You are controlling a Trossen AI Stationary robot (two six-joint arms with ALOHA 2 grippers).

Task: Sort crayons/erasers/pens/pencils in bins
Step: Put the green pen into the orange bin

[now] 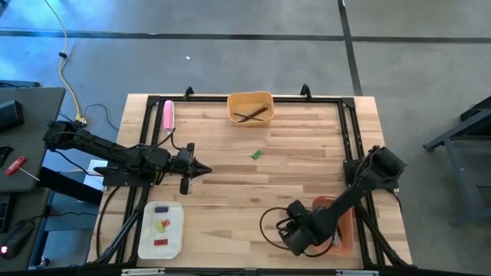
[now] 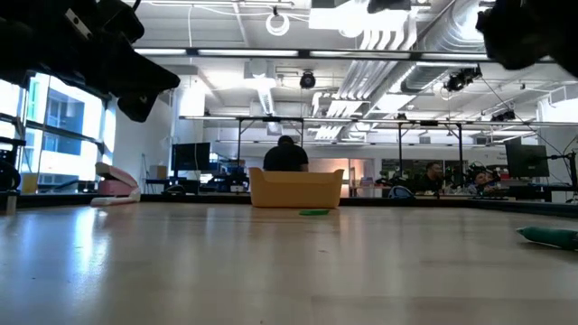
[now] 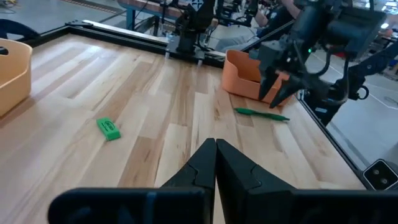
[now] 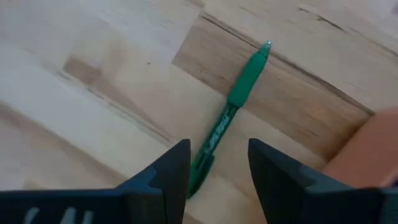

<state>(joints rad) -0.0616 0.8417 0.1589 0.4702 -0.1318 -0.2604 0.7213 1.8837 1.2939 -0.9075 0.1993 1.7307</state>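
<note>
A green pen (image 4: 233, 112) lies flat on the wood beside the salmon-orange bin (image 3: 244, 73). My right gripper (image 4: 217, 171) points down over the pen's nearer end, open, with one finger on each side and clear of it; it also shows in the left wrist view (image 3: 281, 93) just above the pen (image 3: 261, 114). A short green crayon/eraser (image 1: 256, 154) lies mid-table. The yellow-orange bin (image 1: 251, 107) holds dark pencils (image 1: 253, 115). The white bin (image 1: 160, 228) holds several crayons. My left gripper (image 1: 205, 170) waits shut at the left.
A thick pink bar (image 1: 168, 115) lies at the far left by the black frame rail (image 1: 149, 123). My right arm (image 1: 360, 188) reaches over the salmon-orange bin (image 1: 343, 226). Bare wood stretches between the green piece and the near edge. People sit in the room beyond the table.
</note>
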